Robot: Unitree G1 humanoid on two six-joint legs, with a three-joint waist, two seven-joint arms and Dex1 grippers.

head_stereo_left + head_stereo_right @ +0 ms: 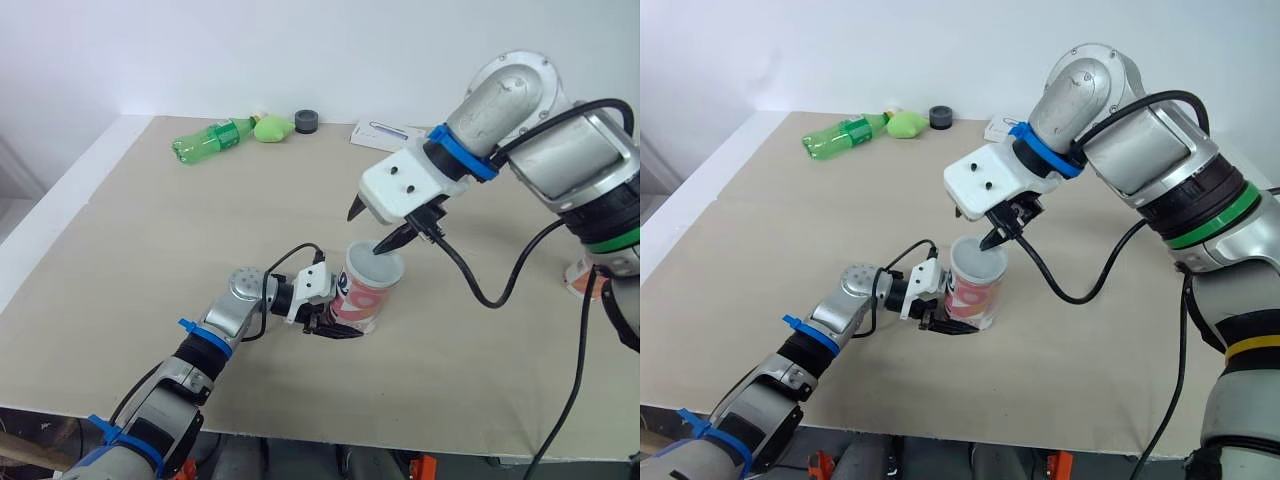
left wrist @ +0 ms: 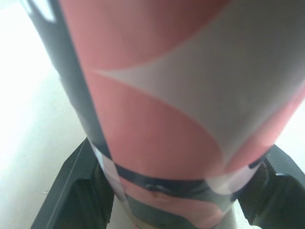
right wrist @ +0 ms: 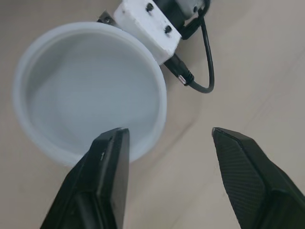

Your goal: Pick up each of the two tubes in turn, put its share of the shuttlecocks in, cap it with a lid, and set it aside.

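The tube (image 1: 360, 298) stands roughly upright near the front middle of the bench (image 1: 150, 250). Its wall carries pink and white curved panels with a dark band near the lower end. A white round lid (image 1: 375, 266) with a raised rim sits on its top end and is slightly wider than the tube body. From the right wrist view the lid (image 3: 86, 95) presents a shallow, pale, empty recess.

The left gripper (image 1: 335, 328) is clamped on the lower part of the tube, one black finger (image 2: 76, 191) on each side of the wall. Its white wrist housing (image 3: 147, 24) lies just beside the lid on the robot's left.

The right gripper (image 1: 378, 225) hangs just above the lid with its fingers spread apart. One fingertip (image 3: 107, 162) is over the lid rim; the other is clear of the lid, over bare bench. Nothing is held in it. A black cable (image 1: 480, 285) hangs from the right wrist and loops close past the tube on the robot's right.

Along the far edge of the bench, well apart from the tube:
- a green plastic bottle (image 1: 210, 138) lying on its side;
- a yellow-green object (image 1: 272, 128) just beside the bottle neck;
- a dark grey round part (image 1: 306, 121);
- a flat white card (image 1: 380, 133).

At the right bench edge a pink-and-white item (image 1: 583, 280) is largely hidden by the right arm; its identity cannot be determined.
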